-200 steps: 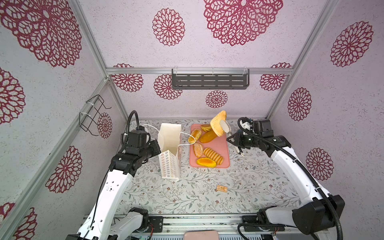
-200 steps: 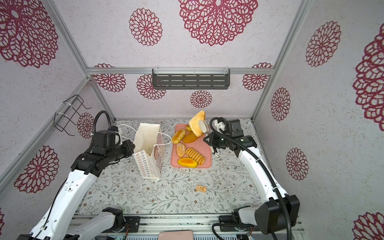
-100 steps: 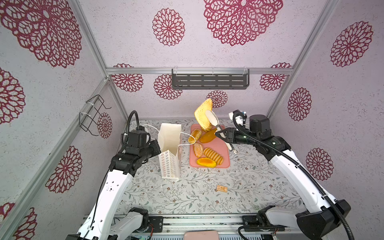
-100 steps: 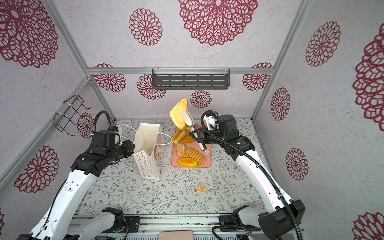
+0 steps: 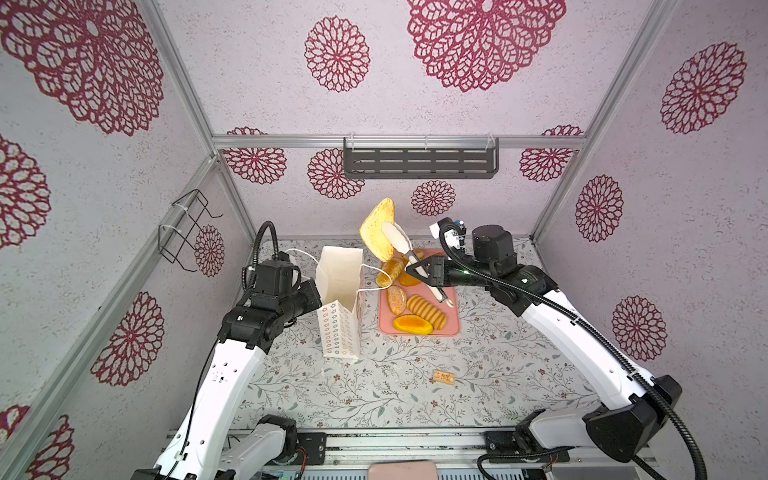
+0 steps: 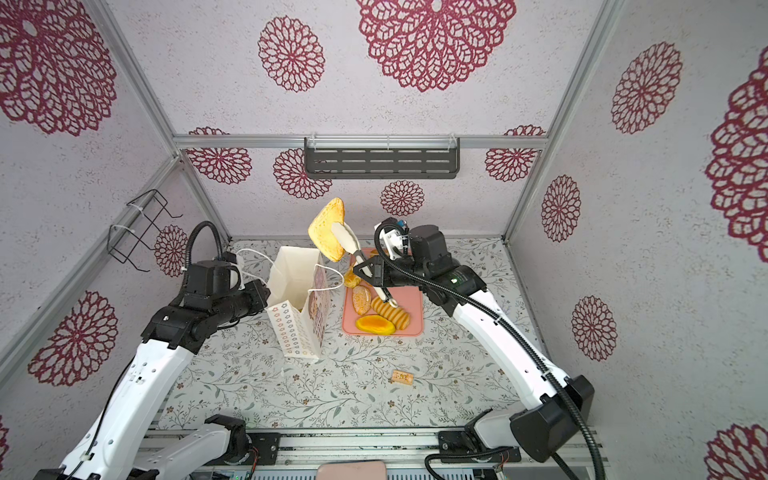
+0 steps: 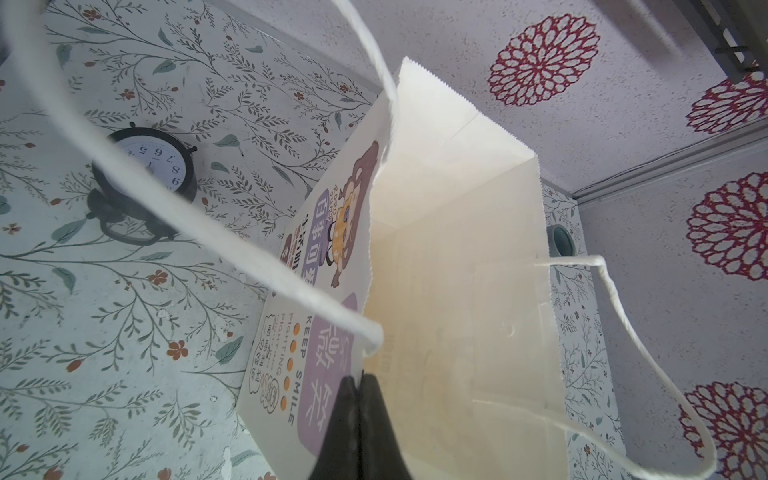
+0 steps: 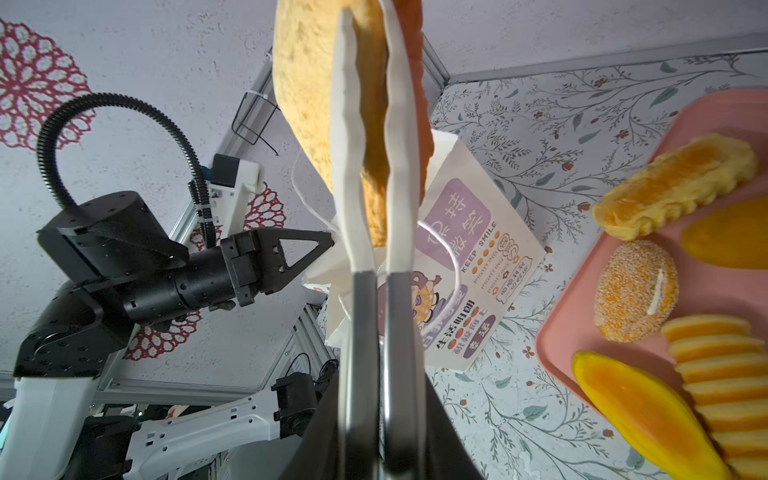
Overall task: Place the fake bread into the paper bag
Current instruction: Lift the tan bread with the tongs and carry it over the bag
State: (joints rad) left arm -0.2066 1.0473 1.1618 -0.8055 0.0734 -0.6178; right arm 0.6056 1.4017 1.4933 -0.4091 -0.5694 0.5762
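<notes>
One bread (image 5: 374,228) in tongs (image 5: 397,240), near paper bag (image 5: 337,328)

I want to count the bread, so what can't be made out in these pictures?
Paper bag floor: its walls hide it in both top views; left wrist view shows only pale paper.
Far bread on the tray: partly under tongs and right tool in both top views.
Held bread: cut off by the right wrist view's top edge.
Tan block: print too small, top views.

A floral-patterned surface (image 5: 395,395) is carrying an upright paper bag (image 5: 338,328), a pink tray (image 5: 454,322) just beside it, a small tan block (image 5: 444,376) and a black alarm clock (image 7: 153,166).
</notes>
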